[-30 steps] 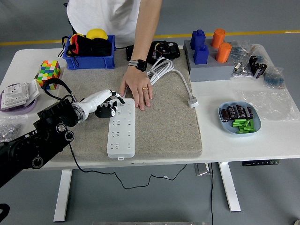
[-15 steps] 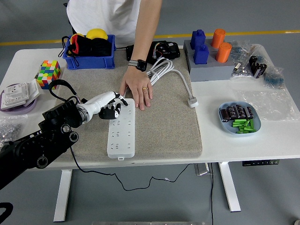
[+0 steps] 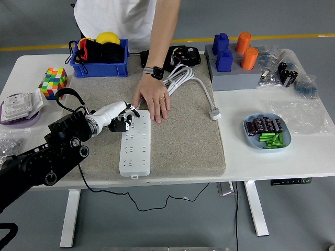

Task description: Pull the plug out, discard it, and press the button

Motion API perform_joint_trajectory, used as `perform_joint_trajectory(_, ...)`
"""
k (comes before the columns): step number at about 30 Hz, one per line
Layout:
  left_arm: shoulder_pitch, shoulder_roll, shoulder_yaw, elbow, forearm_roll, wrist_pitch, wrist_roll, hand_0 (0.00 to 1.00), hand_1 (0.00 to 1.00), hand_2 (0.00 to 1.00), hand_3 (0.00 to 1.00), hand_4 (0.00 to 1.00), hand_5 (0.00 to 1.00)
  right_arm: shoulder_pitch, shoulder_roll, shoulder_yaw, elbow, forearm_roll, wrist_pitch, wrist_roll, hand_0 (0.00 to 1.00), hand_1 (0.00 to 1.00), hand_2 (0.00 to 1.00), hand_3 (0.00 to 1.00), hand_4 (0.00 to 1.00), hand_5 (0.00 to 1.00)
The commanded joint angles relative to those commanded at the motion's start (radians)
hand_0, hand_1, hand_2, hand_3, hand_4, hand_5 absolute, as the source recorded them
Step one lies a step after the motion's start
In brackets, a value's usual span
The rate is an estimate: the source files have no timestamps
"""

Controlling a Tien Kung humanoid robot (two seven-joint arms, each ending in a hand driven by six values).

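A white power strip (image 3: 135,146) lies lengthwise on the grey mat (image 3: 183,136); none of its sockets that I can see holds a plug. My left hand (image 3: 121,117) hovers at the strip's far left corner, white fingers (image 3: 116,110) curled with dark parts underneath and one fingertip reaching over the strip's top end. I see nothing held in it. A person's hand (image 3: 153,100) lies flat on the mat, touching the strip's far end. A white plug (image 3: 214,113) on a coiled white cable (image 3: 180,77) rests on the mat's right edge. My right arm is out of view.
At the back stand a blue bin (image 3: 99,57) with a yellow ball, a colourful cube (image 3: 55,81), and a grey block (image 3: 233,70) with blue and orange cylinders. A blue plate (image 3: 250,137) of small parts sits right. A white socket panel (image 3: 18,104) lies far left.
My left hand has come down a little at the strip's far corner. The person's hand, the strip and the white plug stay put.
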Motion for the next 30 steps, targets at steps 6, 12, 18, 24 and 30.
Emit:
perform_joint_trajectory(6, 0.001, 0.003, 0.008, 0.001, 0.001, -0.002, 0.000, 0.020, 0.025, 0.121, 0.665, 0.038, 0.002, -0.002, 0.000, 0.002, -0.001, -0.001, 0.000, 0.000, 0.726, 0.679, 0.658, 0.647, 0.746, 0.607)
perform_joint_trajectory(12, 0.001, 0.004, 0.013, 0.006, -0.005, -0.003, -0.003, 0.019, 0.024, 0.121, 0.665, 0.033, 0.002, -0.001, 0.002, 0.004, -0.001, -0.001, 0.000, 0.000, 0.726, 0.679, 0.658, 0.647, 0.746, 0.607)
perform_joint_trajectory(18, 0.006, 0.005, 0.009, -0.006, -0.008, -0.002, -0.006, 0.019, 0.023, 0.121, 0.665, 0.030, 0.002, -0.001, 0.004, 0.008, -0.001, -0.002, 0.000, 0.000, 0.726, 0.679, 0.658, 0.647, 0.746, 0.607)
perform_joint_trajectory(24, 0.004, 0.012, -0.031, -0.050, -0.003, 0.003, -0.011, 0.020, 0.023, 0.122, 0.662, 0.036, 0.002, -0.002, 0.004, 0.009, 0.000, -0.003, -0.001, 0.001, 0.726, 0.679, 0.658, 0.647, 0.745, 0.606)
perform_joint_trajectory(30, 0.027, 0.018, -0.080, -0.103, -0.015, 0.005, -0.016, 0.021, 0.025, 0.125, 0.654, 0.040, 0.002, -0.003, 0.007, 0.009, -0.001, -0.004, 0.000, 0.000, 0.726, 0.679, 0.658, 0.647, 0.746, 0.606)
